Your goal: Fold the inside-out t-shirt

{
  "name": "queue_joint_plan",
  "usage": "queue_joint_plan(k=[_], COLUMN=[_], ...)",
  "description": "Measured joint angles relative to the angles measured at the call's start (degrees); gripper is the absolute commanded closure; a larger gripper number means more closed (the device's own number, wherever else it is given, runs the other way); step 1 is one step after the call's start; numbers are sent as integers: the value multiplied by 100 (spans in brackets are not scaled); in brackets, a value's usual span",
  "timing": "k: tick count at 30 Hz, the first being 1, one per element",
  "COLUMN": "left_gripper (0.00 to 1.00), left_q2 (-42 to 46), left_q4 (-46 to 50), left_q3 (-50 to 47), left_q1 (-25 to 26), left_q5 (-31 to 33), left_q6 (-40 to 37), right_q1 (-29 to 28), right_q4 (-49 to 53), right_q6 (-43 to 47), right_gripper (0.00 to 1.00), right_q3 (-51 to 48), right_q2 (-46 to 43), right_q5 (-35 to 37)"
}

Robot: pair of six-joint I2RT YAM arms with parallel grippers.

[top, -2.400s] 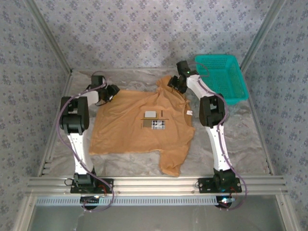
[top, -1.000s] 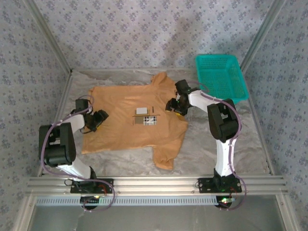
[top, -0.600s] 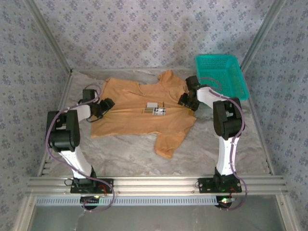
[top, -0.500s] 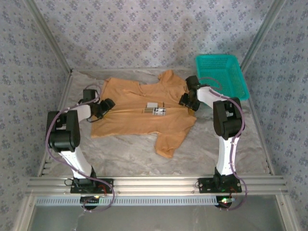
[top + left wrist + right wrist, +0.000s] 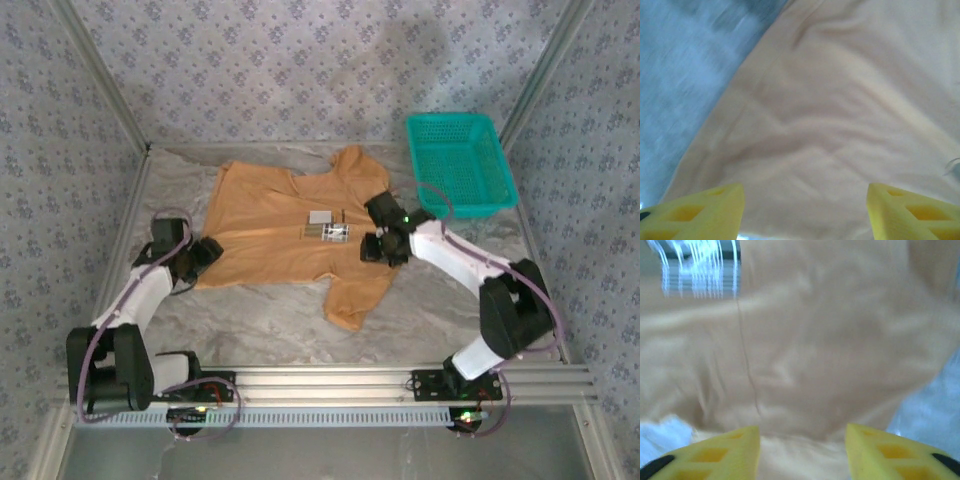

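Hands are both standing apart, nothing clamped. We are finding the left hand (image 5: 206,252) at the near-left corner of the inside-out t-shirt (image 5: 270,225). The right hand (image 5: 370,247) is hovering low over the shirt's right side, just above the near sleeve.

We are judging the step as taking hold for a fold. Each hand should be pinching through an edge at matching height before lifting.

The shirt is lying spread mid-worktop (image 5: 280,320), with the teal basket (image 5: 460,160) beyond it. Against half a second ago, both hands are sitting nearer the bases, and the shirt is lying roughly where it was.
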State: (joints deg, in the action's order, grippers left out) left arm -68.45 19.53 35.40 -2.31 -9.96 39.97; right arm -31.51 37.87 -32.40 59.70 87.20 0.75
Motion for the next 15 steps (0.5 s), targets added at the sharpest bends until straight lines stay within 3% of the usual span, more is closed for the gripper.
queue_joint_plan(k=[6, 12, 14, 15], left_gripper=[36, 36, 36, 36], left_q2=[-136, -361, -378, -391], left_q4=[24, -15, -20, -26], left_q3=[-573, -518, -516, -516], left_q1=[-229, -393, -472, -520], left_q5=[-146, -326, -420, -474], left_q6=[87, 83, 87, 105], right_q1=[-1069, -1919, -2059, -2116], right_q4=[-369, -1023, -1193, -1274], right_q6=[-798, -1611, -1805, -1891], right_gripper=[56, 50, 58, 67], right_q3=[-1637, -2035, -2052, -2052], right_q2=[-745, -839, -702, -586], right_q5=[-402, -610, -619, -616])
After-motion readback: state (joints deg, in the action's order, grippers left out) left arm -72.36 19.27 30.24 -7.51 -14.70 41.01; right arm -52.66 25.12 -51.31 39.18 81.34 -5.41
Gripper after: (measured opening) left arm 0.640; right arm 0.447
